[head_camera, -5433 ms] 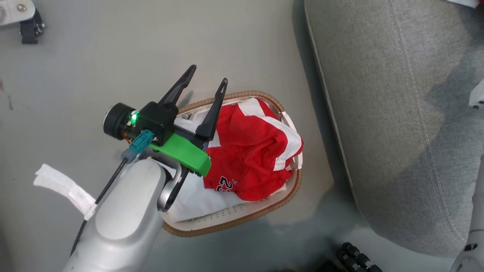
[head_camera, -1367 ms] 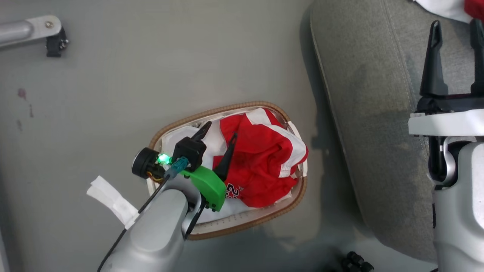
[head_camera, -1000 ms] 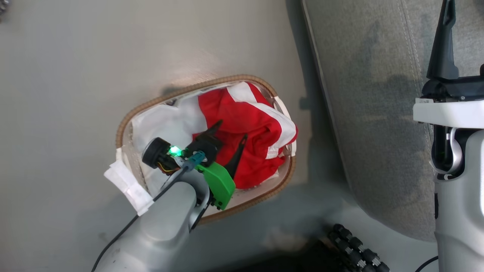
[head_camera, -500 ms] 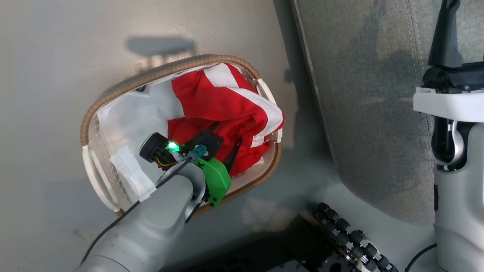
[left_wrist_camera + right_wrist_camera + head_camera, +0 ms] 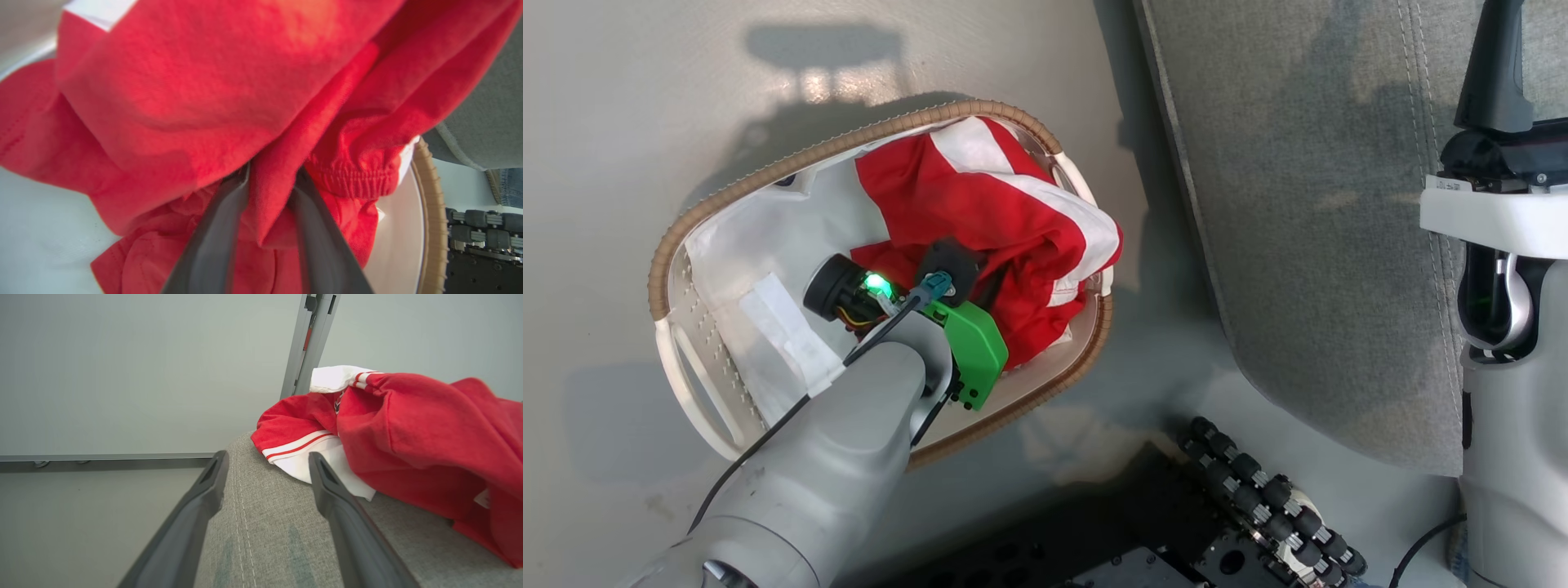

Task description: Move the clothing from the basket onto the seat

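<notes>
Grasping step: the left jaws pinch a fold of the clothing [image 5: 196, 81], heaped at the basket's [image 5: 768, 175] 3 o'clock end. The right jaws hang spread over the seat [image 5: 1298, 204]. Next, probably: lift clear of the rim and carry toward 3 o'clock.

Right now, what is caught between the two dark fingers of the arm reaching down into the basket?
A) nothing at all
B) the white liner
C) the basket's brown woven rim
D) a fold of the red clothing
D: in the left wrist view, a fold of the clothing runs down between the two fingers of the left gripper, which press on it from both sides.
</notes>
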